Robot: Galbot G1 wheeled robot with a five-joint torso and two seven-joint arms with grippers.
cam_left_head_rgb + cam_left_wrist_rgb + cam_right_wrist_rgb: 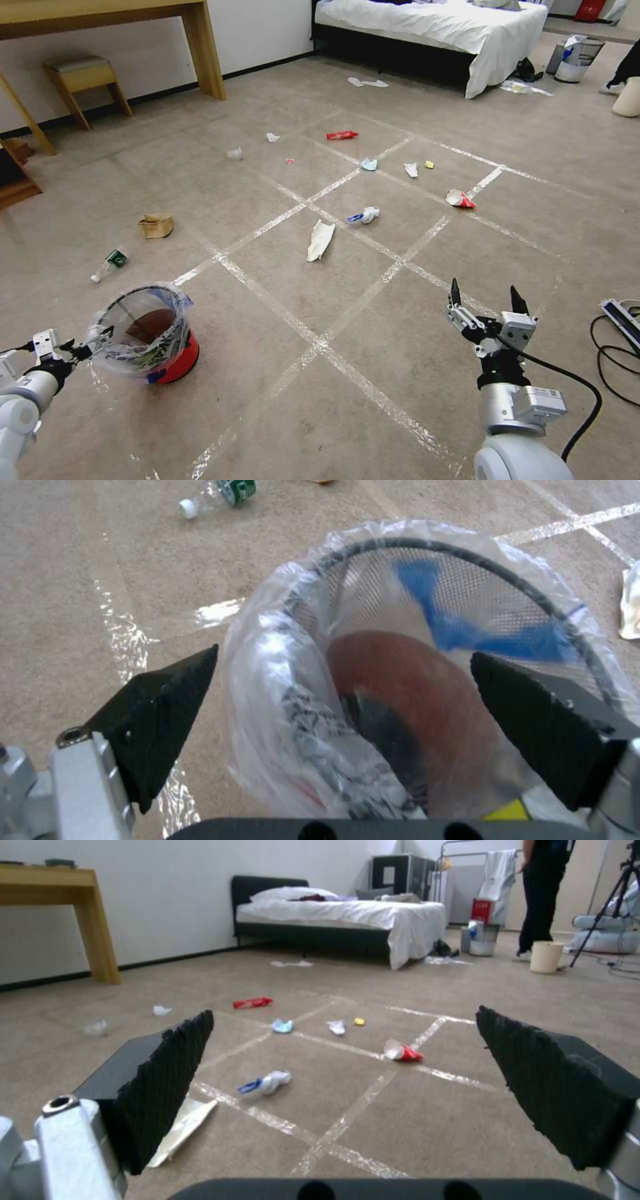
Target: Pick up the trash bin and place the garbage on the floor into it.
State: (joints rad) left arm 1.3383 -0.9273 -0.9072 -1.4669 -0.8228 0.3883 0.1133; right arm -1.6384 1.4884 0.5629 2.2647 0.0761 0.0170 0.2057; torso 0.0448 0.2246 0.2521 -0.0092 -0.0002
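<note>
Over on the robot's left, the left gripper is right at the near rim of the trash bin, fingers spread. The left wrist view has one black finger outside the liner and the other inside the bin, the rim and its crinkly bag between them but not yet pinched. The bin stands on its red base on the floor, so the pick-up looks to be at the grasping stage, not done. Its inside appears free of litter.

Just beyond that gripper lies a plastic bottle, and farther out a brown paper bag.

Moving across, well ahead of both grippers, the garbage is spread over the taped carpet: a flat white paper, a blue-and-white crumple, a small white scrap, a red wrapper, a pale blue mask, another white crumple, a yellow wrapper and a red-and-white piece. Every piece lies on the carpet; none is collected.

On the right, the right gripper hangs above the carpet, jaws wide apart and empty, with the litter field ahead of it and the white paper nearest, off toward its left.

By this reading, the task is barely begun: bin unlifted, all litter left.
</note>
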